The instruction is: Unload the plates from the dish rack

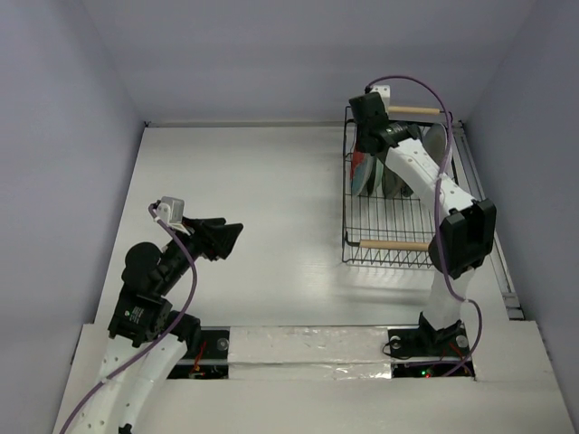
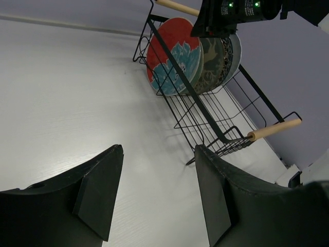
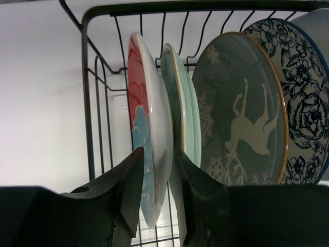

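Observation:
The black wire dish rack (image 1: 389,237) with wooden handles stands at the right. Several plates stand on edge at its far end. A red plate with teal flowers (image 3: 140,77) is the leftmost. Behind it come a green plate seen edge-on (image 3: 181,103), a grey-green plate with a pale deer (image 3: 241,113) and a white plate with dark blue flowers (image 3: 303,87). My right gripper (image 3: 158,152) reaches down into the rack, one finger at each face of the red plate's rim, not yet closed on it. My left gripper (image 2: 158,149) hangs open and empty over the bare table, left of the rack (image 2: 205,118).
The rack's near half holds nothing but wire, with a wooden handle (image 1: 395,244) across its front. Grey walls close in the table at the back and on both sides. A metal rail (image 1: 488,226) runs along the right edge beside the rack.

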Robot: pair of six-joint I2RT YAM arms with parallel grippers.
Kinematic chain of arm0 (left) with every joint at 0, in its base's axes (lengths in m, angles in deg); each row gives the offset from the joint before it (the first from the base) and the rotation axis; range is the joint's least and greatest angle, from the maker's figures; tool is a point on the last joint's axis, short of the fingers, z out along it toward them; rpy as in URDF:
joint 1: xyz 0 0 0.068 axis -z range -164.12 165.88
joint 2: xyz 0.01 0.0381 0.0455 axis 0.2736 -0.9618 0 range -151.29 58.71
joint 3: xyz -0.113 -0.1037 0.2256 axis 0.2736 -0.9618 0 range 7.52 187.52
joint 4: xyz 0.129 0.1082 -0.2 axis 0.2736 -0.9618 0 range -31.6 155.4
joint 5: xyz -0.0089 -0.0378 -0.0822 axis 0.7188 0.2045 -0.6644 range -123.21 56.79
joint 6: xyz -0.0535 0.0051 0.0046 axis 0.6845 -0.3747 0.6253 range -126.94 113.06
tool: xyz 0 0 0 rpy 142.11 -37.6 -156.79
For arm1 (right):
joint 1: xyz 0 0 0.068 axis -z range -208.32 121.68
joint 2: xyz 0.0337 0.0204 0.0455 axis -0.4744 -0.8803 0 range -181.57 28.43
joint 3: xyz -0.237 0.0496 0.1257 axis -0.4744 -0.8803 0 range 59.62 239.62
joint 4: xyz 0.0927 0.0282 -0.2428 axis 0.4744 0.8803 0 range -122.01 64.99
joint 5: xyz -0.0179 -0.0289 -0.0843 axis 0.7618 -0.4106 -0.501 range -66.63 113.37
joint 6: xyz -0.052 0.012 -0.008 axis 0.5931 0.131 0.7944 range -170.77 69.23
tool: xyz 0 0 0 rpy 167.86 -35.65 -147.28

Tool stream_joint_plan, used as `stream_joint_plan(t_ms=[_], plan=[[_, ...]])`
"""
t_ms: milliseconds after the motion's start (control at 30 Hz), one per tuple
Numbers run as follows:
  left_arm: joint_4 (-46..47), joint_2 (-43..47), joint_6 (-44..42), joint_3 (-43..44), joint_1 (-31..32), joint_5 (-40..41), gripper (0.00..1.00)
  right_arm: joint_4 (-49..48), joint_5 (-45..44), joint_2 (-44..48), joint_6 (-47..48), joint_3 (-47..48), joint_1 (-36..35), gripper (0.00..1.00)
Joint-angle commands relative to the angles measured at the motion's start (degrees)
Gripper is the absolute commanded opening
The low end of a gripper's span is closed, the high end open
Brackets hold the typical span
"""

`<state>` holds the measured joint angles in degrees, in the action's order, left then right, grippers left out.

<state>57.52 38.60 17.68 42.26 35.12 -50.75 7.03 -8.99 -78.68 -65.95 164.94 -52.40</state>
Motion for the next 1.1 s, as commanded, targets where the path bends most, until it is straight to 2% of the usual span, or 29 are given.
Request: stream_joint_plan(t_ms=[0, 200, 300, 400, 433, 533, 833, 1067], plan=[[1.6, 0.6, 0.0, 0.7, 0.4, 0.3, 0.55, 1.2, -2.9, -1.2, 1.2, 3.1, -0.4, 0.35], [1.6, 0.6, -0.1, 0.7, 0.4, 0.3, 0.55, 1.4, -5.0, -3.9, 2.2, 3.4, -0.9, 0.33], [1.6, 0.8, -0.1, 0.6, 0.4, 0.4, 0.55, 1.7, -6.4, -5.0, 2.7, 4.2, -1.4, 0.29], [1.6, 0.9, 0.0, 0.6, 0.4, 0.4, 0.55, 1.8, -8.0, -5.5, 3.2, 5.1, -1.4, 0.19], [1.6, 0.9, 0.0, 0.6, 0.4, 0.5, 0.55, 2.1, -8.3, -5.4, 3.2, 5.4, -1.9, 0.11], [1.7, 0.9, 0.1, 0.7, 0.4, 0.5, 0.55, 1.0, -9.6, -3.8, 3.8, 5.8, -2.5, 0.0], [1.6, 1.3, 0.2, 0.6, 0.4, 0.7, 0.55, -0.1, -16.5, 0.8, 8.1, 10.6, -5.7, 0.0], [1.6, 1.0, 0.2, 0.6, 0.4, 0.8, 0.55, -2.0, -16.9, 10.2, 8.2, 9.7, -6.9, 0.0]])
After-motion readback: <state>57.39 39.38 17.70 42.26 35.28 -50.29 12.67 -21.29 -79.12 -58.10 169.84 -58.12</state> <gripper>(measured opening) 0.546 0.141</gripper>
